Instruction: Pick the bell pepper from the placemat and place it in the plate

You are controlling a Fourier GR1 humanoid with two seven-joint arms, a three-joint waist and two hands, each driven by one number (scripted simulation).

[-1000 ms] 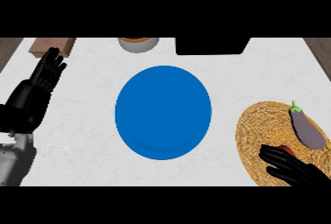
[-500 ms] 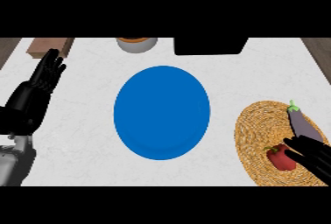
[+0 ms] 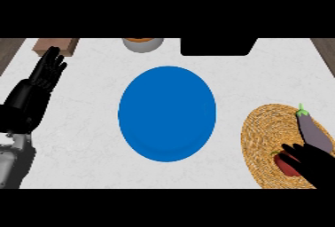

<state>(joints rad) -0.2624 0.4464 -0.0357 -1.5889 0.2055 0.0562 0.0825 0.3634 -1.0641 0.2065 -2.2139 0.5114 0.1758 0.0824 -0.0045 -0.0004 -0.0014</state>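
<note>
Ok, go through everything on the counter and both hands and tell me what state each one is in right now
Blue plate: nothing on it.
Woven placemat: flat, holding two vegetables.
Red bell pepper: on the placemat, partly hidden under the right hand.
Eggplant: lying on the placemat beside the pepper.
Right hand: over the pepper, fingers spread, grip not visible.
Left hand: open, resting at the left edge, fingers up.

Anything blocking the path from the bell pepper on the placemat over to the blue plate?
Nothing visible does. The bell pepper lies on the woven placemat under the right hand; only bare counter separates the placemat from the blue plate. The eggplant lies on the far side, away from the plate.
</note>
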